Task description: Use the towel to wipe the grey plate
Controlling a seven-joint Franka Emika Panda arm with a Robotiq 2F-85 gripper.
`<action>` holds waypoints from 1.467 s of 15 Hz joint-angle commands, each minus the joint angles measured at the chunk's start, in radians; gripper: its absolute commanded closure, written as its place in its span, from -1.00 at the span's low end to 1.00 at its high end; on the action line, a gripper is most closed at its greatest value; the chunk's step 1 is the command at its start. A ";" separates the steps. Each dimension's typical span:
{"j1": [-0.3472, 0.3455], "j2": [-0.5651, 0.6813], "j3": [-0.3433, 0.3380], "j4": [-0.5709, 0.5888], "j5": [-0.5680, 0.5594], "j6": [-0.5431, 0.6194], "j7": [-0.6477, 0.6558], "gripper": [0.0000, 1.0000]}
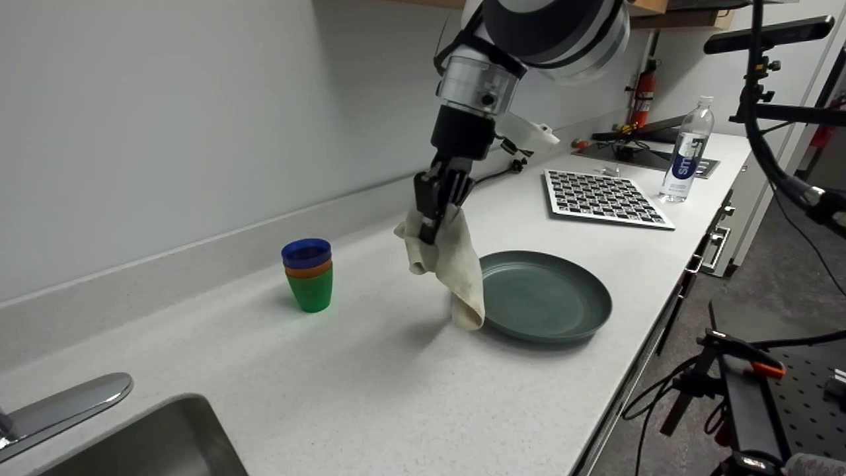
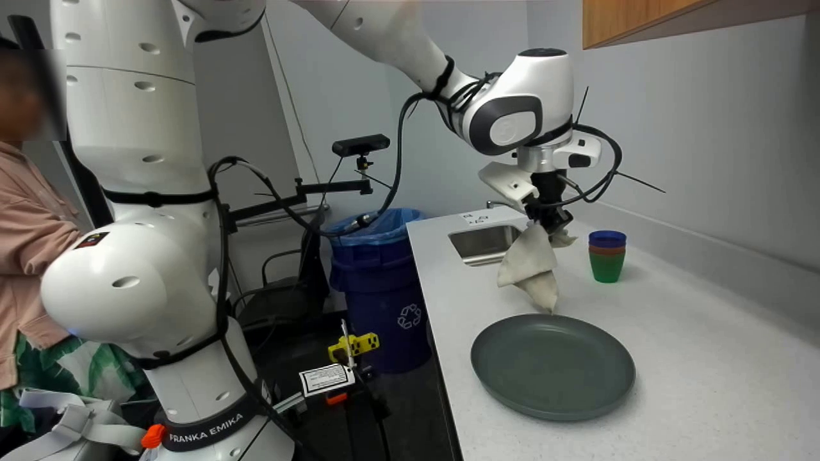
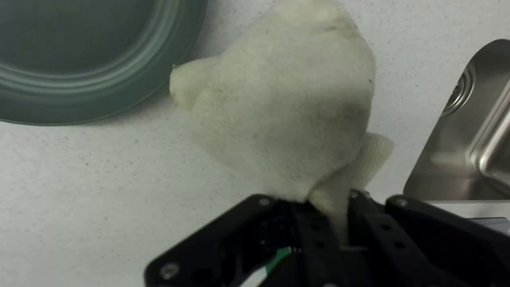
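The grey-green plate [image 1: 545,297] lies flat on the white counter. It also shows in an exterior view [image 2: 554,371] and at the upper left of the wrist view [image 3: 79,36]. My gripper [image 1: 433,228] is shut on the cream towel [image 1: 462,271], fingers pointing down, held above the counter at the plate's sink side. The towel [image 2: 530,262] hangs in folds below the fingers. In the wrist view the towel [image 3: 287,103] spreads ahead of the gripper [image 3: 330,207], and one corner reaches the plate's rim. I cannot tell whether it touches the plate.
Stacked blue, orange and green cups [image 1: 308,284] stand near the wall; they also show in an exterior view [image 2: 606,259]. A steel sink [image 3: 450,159] lies beyond the towel, with a faucet [image 1: 73,410]. A checkered board [image 1: 605,198] and a water bottle [image 1: 687,152] are farther along the counter.
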 commanded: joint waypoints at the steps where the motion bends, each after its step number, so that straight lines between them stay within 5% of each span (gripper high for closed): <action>1: 0.034 -0.011 0.015 -0.010 0.042 0.041 -0.069 0.96; 3: 0.047 -0.008 0.023 -0.011 0.041 0.045 -0.077 0.96; 4: 0.051 -0.006 0.025 -0.010 0.036 0.035 -0.083 0.32; 5: 0.054 -0.006 0.025 -0.011 0.033 0.033 -0.087 0.30; 14: 0.061 -0.038 -0.025 -0.036 -0.082 -0.078 -0.057 -0.98; 22: 0.043 -0.164 -0.126 -0.142 -0.246 -0.256 -0.019 -1.00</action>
